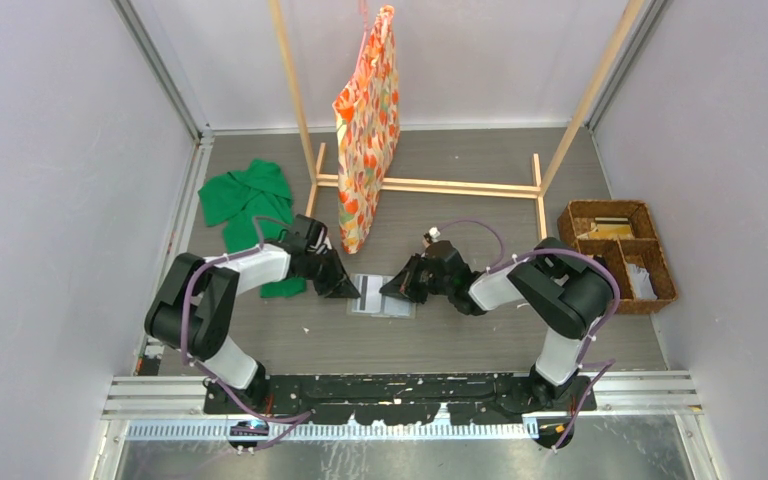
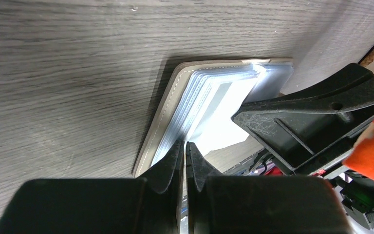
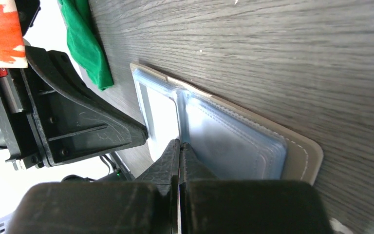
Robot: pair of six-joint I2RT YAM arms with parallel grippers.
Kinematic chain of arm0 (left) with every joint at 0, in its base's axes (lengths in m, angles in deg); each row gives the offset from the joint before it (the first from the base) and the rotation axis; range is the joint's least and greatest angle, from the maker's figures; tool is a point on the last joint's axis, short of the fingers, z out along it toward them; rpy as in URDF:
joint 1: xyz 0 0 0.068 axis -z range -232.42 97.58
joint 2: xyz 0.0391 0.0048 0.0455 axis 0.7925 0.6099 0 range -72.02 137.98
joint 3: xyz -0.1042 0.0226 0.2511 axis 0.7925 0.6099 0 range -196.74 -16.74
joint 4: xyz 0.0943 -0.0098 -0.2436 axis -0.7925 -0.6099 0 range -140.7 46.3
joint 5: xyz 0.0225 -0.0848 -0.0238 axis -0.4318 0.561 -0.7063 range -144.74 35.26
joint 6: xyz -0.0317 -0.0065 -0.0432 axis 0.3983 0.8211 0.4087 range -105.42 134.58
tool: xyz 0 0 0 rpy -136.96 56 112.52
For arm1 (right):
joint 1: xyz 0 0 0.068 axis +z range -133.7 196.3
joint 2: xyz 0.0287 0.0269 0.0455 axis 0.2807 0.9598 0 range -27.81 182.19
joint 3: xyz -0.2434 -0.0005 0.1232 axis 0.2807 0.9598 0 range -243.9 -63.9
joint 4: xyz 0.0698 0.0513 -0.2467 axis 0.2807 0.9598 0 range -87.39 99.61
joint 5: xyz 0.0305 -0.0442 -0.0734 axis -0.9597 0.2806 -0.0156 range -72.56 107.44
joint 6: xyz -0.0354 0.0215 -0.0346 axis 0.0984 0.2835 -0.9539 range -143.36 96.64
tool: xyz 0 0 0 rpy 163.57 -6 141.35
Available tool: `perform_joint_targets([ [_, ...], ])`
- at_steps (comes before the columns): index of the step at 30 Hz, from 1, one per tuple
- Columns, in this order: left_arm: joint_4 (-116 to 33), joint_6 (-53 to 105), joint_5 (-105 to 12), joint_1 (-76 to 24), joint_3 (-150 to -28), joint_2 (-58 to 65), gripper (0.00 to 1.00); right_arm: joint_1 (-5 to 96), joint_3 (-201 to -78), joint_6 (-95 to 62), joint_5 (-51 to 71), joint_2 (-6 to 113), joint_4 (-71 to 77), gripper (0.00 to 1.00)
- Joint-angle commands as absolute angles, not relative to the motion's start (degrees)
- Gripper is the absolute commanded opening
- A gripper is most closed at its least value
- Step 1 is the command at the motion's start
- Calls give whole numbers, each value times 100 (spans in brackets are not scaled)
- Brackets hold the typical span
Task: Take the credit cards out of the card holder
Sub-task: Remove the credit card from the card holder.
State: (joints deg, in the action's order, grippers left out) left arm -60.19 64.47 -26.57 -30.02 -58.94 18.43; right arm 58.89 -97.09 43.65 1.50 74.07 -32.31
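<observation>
Black fingers of the left gripper are filling the bottom of the left wrist view. They are pressing together with only a hairline slit between them. Their tips are meeting the near edge of the card holder, right at its stack of translucent pocket leaves. Whether a leaf is caught in the slit cannot be told.

From the opposite side, the right gripper is pointing at the same holder with its fingers fully closed. Its tips are sitting where one pocket leaf is lifting off the rest, and any grip on that leaf is not clear either.

Seen from above, the holder is lying open and flat on the grey wood-grain table, its grey stitched cover underneath. It is sitting between the two grippers, just in front of the orange patterned bag, which is hanging from a wooden rack.

Behind the left arm a green cloth is lying crumpled. A wicker basket is standing well apart at the table's right edge.
</observation>
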Motion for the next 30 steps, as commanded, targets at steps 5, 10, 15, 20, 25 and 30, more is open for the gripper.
perform_joint_targets([
  [5,-5942,6498,-2927,-2895,-5964,1982,7,5779,-9489,4084,-41,7217,-3272,1],
  [10,-5904,6573,-2958,-2895,-5947,2020,7,5760,-9431,4054,1,7136,-3307,1],
  [15,-6031,6443,-2901,-2895,-6024,2039,7,5649,-9266,4089,50,7080,-3481,1],
  [20,-5948,6441,-2863,-2895,-5945,1877,7,5642,-9330,3991,32,7106,-3325,1],
  [25,-5931,6428,-2851,-2895,-5885,1804,8,5640,-9335,3977,-24,7040,-3311,1],
  [30,-5897,6415,-2802,-2895,-5914,1909,8,5638,-9333,4271,-277,7232,-3773,20],
])
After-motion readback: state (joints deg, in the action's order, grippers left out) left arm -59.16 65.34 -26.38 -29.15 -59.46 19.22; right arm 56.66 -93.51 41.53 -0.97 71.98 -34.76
